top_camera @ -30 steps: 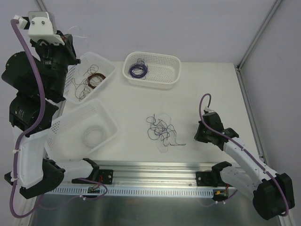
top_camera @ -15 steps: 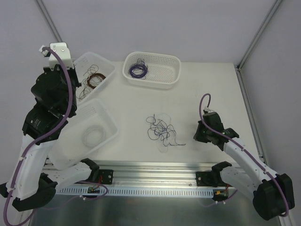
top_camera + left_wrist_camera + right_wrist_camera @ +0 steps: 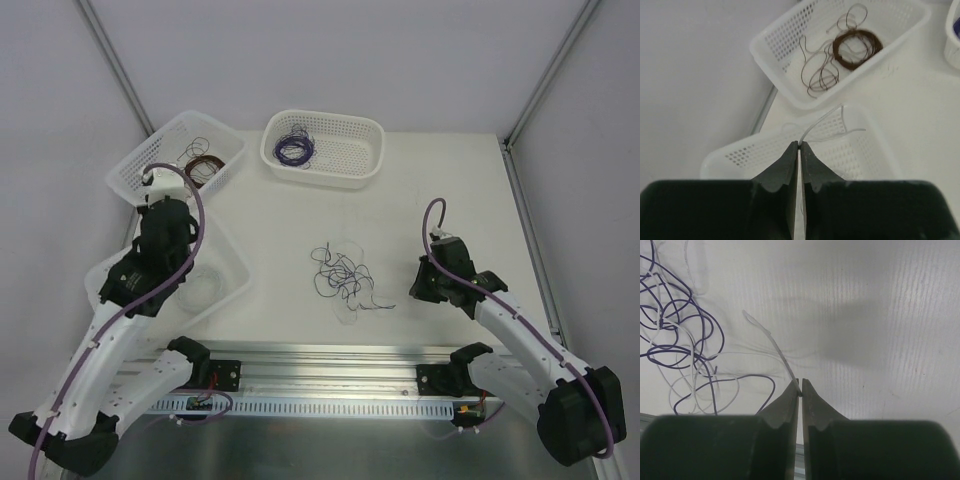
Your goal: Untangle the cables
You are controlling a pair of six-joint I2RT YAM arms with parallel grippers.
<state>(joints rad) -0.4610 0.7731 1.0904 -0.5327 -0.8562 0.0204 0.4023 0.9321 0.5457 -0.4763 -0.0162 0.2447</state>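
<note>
A loose tangle of purple and whitish cables (image 3: 345, 277) lies on the table's middle; it shows at the left of the right wrist view (image 3: 677, 345). My right gripper (image 3: 800, 387) is shut on a whitish cable (image 3: 770, 337) that leads back toward the tangle, and sits right of it in the top view (image 3: 420, 283). My left gripper (image 3: 799, 145) is shut on another whitish cable (image 3: 827, 117), held over the near white basket (image 3: 740, 152). In the top view the left arm (image 3: 160, 235) covers that basket's far side.
A far-left basket (image 3: 130, 170) holds a brown wire coil (image 3: 856, 46) and loose brown loops. A back-middle basket (image 3: 365, 150) holds a purple coil (image 3: 293, 150). The near-left basket (image 3: 235, 270) holds a whitish coil (image 3: 200, 280). A metal rail (image 3: 330, 355) runs along the near edge.
My left arm has swung down from high above the far-left basket to well above the near-left basket. The right arm and the tangle have barely moved.
</note>
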